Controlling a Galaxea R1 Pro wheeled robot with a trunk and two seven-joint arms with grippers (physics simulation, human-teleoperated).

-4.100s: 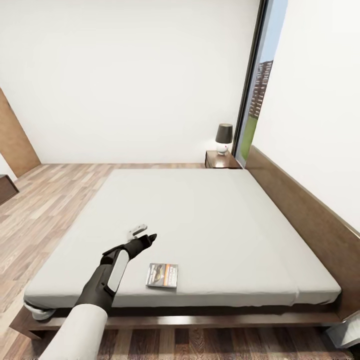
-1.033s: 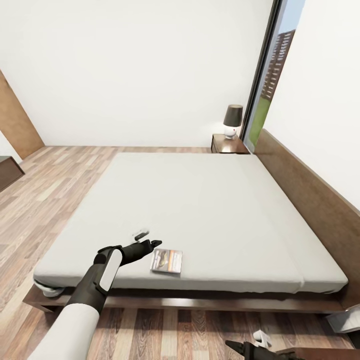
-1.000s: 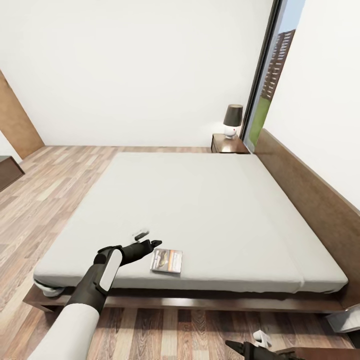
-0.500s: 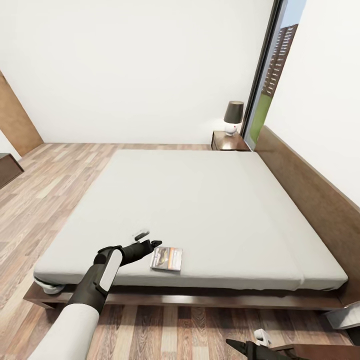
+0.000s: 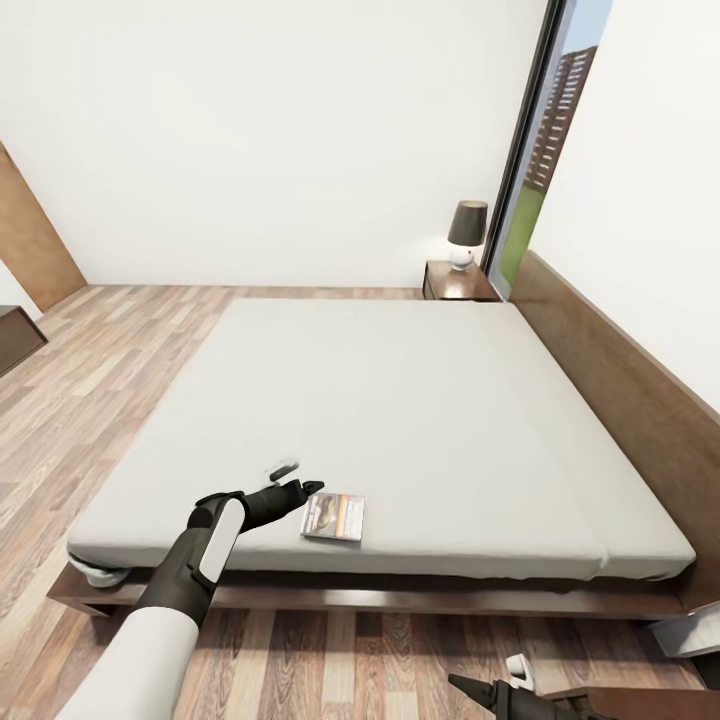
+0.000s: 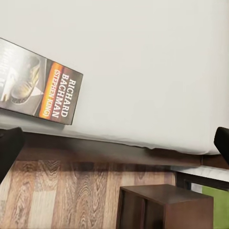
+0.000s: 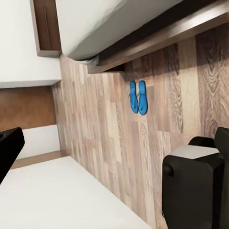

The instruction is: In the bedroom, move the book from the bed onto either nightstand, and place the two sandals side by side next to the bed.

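Book (image 5: 333,517) lies flat near the bed's (image 5: 400,400) front edge, its cover cut off in the left wrist view. Left gripper (image 5: 296,478) hovers just beside it, fingers spread, holding nothing. Right gripper (image 5: 490,685) is cropped at the frame bottom, fingers spread, empty. Sandals (image 7: 138,97) lie paired on the floor beside the bed.

Black two-finger left gripper (image 5: 292,478) on the white-sleeved left arm, extended forward, fingers parted, holding nothing. Black right gripper (image 5: 490,683) low, fingers spread apart, empty.
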